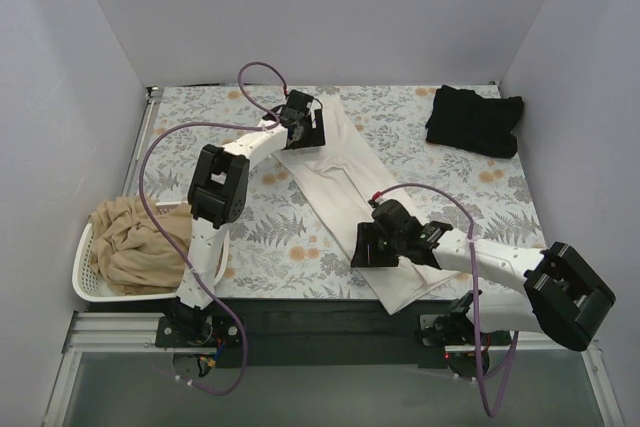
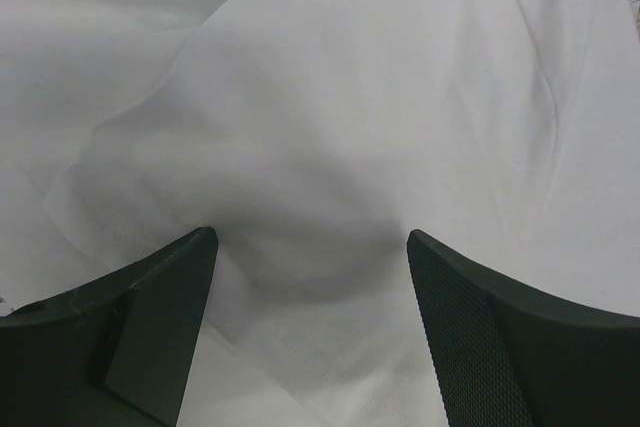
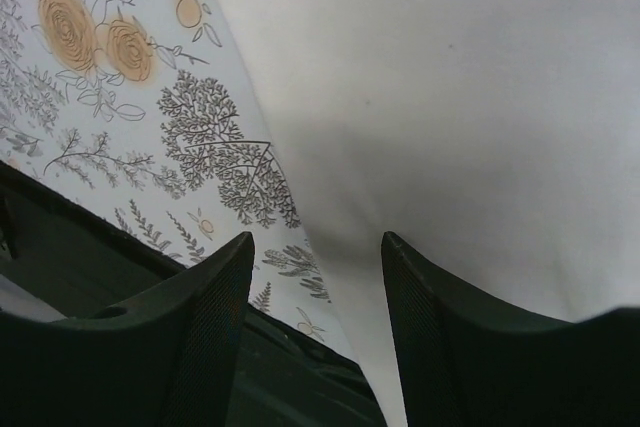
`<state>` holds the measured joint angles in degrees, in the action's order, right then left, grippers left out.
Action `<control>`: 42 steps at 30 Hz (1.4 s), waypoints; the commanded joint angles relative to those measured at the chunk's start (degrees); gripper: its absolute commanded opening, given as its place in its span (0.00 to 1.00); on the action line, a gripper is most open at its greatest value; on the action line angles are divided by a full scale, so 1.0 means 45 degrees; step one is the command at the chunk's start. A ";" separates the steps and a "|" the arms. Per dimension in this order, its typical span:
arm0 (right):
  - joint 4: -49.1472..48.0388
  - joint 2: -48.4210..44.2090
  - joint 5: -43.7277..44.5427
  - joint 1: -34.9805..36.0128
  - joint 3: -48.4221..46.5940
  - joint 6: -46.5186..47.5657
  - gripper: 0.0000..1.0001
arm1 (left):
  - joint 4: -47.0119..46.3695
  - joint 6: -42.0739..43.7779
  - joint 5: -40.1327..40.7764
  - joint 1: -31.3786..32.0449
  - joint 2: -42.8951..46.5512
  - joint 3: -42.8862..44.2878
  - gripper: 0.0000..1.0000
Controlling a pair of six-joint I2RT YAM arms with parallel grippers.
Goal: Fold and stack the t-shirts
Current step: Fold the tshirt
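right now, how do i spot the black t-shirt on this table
Start at the floral table, then go to its far right corner. The black t-shirt lies there alone, the only dark, compact bundle; the white t-shirt stretches long across the middle.

White t-shirt [image 1: 335, 162]: far corner under the left gripper [image 1: 303, 125], a near stretch under the right gripper [image 1: 372, 249]; collar and sleeves cannot be told.
Left wrist view: the white cloth runs off every edge; the left fingers [image 2: 150, 327] are cut off at the bottom.
Right wrist view: the cloth runs off the top and right; the right fingers [image 3: 205, 337] are cut off at the bottom.
Tan t-shirt [image 1: 130, 237]: left side behind the left arm [image 1: 215, 187].
Basket [image 1: 85, 282]: mostly buried under the tan cloth.
Black t-shirt [image 1: 475, 122]: folds too dark to read.
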<state>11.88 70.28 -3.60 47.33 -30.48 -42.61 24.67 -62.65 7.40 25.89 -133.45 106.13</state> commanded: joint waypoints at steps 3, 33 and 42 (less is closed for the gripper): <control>-0.0043 0.0048 0.0076 0.0556 -0.1019 -0.0395 0.62 | 0.0944 0.0293 0.0387 -0.0070 -0.0290 0.0692 0.76; 0.1072 -0.1927 0.1991 0.0165 0.1049 -0.0765 0.61 | 0.1180 -0.1877 0.0582 0.1532 0.1863 -0.2548 0.77; 0.0720 -0.1555 0.1834 0.1258 0.1187 -0.1563 0.61 | 0.0983 -0.1449 0.0835 0.1435 0.0945 -0.2276 0.77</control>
<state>15.97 62.48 5.80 50.61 -26.44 -46.30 28.34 -70.19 9.65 32.99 -125.67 95.37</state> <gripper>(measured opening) 0.609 0.766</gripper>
